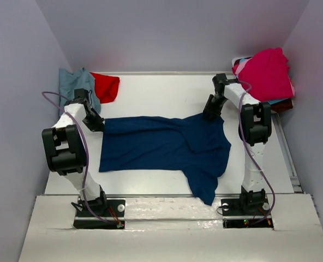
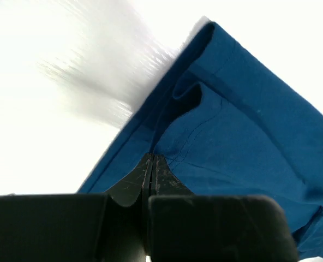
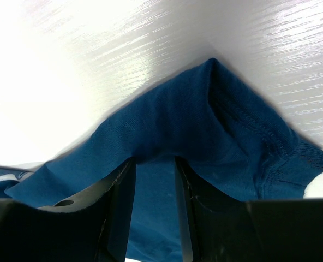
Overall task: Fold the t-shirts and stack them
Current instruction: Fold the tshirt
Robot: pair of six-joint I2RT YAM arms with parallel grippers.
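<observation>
The navy t-shirt (image 1: 161, 144) lies spread across the table (image 1: 167, 90), one sleeve trailing toward the near edge. My left gripper (image 1: 95, 123) is at its left end; in the left wrist view the gripper (image 2: 152, 158) is shut on a fold of the navy cloth (image 2: 249, 136). My right gripper (image 1: 211, 113) sits at the shirt's far right edge. In the right wrist view the gripper (image 3: 155, 161) has its jaws apart, tips hidden under a raised ridge of cloth (image 3: 205, 125), with smooth cloth showing in the gap.
A blue-grey tee (image 1: 77, 82) and a red tee (image 1: 106, 87) lie bunched at the back left corner. A magenta tee (image 1: 265, 73) tops a pile at the back right, beside the right arm. Walls close in on three sides.
</observation>
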